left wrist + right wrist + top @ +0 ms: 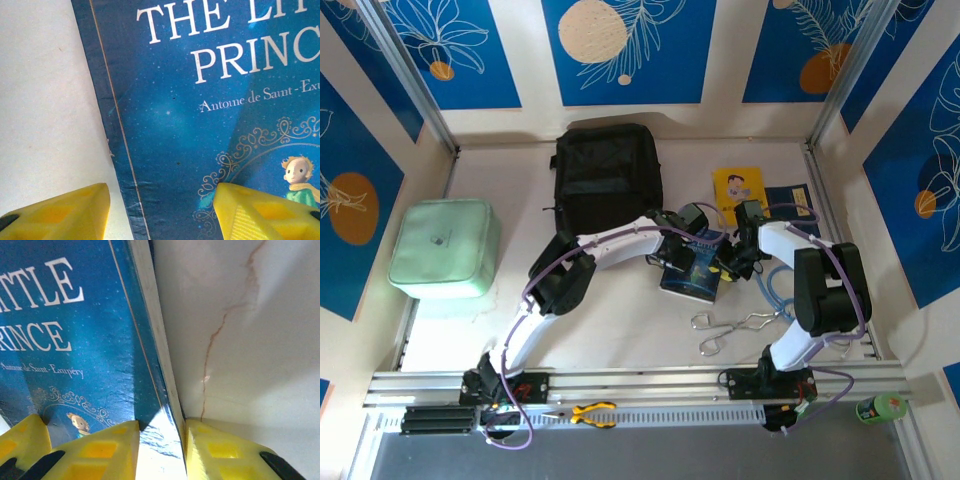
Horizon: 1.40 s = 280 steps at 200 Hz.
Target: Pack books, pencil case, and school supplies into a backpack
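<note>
Near the blue book (692, 268), metal tongs (735, 328)

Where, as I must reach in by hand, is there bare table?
Bare table lies between the pouch and the backpack, and along the front between the left arm and the tongs. The right is crowded: blue book, yellow book, navy book, tongs and cable.

- Bare white surface (523, 190) lies open between the mint-green soft pouch (445, 248) and the black fabric backpack (608, 175).
- Metal tongs (738, 328) lie across the strip nearside of the blue paperback book (682, 278).
</note>
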Tool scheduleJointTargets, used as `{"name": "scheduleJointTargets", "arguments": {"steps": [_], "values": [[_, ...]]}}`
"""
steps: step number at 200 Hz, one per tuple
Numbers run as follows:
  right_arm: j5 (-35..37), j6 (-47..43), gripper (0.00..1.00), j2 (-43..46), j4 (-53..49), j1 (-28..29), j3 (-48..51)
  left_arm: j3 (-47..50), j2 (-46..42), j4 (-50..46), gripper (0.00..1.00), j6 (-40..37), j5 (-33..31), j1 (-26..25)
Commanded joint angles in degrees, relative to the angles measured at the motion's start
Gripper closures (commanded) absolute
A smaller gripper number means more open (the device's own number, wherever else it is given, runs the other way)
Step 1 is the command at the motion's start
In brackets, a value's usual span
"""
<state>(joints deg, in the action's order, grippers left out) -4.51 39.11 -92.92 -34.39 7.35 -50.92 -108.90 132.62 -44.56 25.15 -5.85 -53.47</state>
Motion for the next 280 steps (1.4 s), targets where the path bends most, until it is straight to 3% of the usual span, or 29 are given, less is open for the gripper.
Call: {"name": "scheduleJointTargets", "arguments": {"steps": [1, 49, 109, 140, 155, 192, 228, 280], "values": [[-6.5, 1.1, 0.71, 3.5, -1.6, 0.6, -0.7, 1.8, 4.5, -2.4, 0.41, 0.5, 1.9, 0.1], [-8.0, 3.8, 0.73, 8.7, -1.0, 1.0, 1.3, 2.0, 5.2, -2.4, 0.41, 0.5, 2.6, 0.1], [-7.2, 5.1, 0.80, 7.8, 0.4, 0.9, 2.2, 2.3, 4.6, -1.9, 0.42, 0.2, 3.2, 0.1], [-5.7, 4.7, 0.88, 7.8, 0.5, 1.0, 2.1, 2.1, 3.3, -1.8, 0.42, 0.0, 3.5, 0.1], [-4.8, 4.2, 0.97, 8.5, 0.9, 0.9, 2.5, 2.1, 1.5, -1.3, 0.41, -1.3, 4.1, 0.3], [-7.3, 2.7, 1.00, 12.0, 4.4, -0.4, 4.3, 2.1, -6.7, -1.1, 0.34, -4.6, 5.5, 2.4], [-13.2, 0.2, 1.00, 18.0, 10.4, -2.8, 5.8, 5.0, -17.0, 1.8, 0.24, -1.0, 5.4, 5.5], [-22.3, -0.8, 1.00, 27.1, 19.8, -3.9, 6.7, 22.5, -32.9, 19.7, 0.12, 7.6, 19.0, 16.6]]}}
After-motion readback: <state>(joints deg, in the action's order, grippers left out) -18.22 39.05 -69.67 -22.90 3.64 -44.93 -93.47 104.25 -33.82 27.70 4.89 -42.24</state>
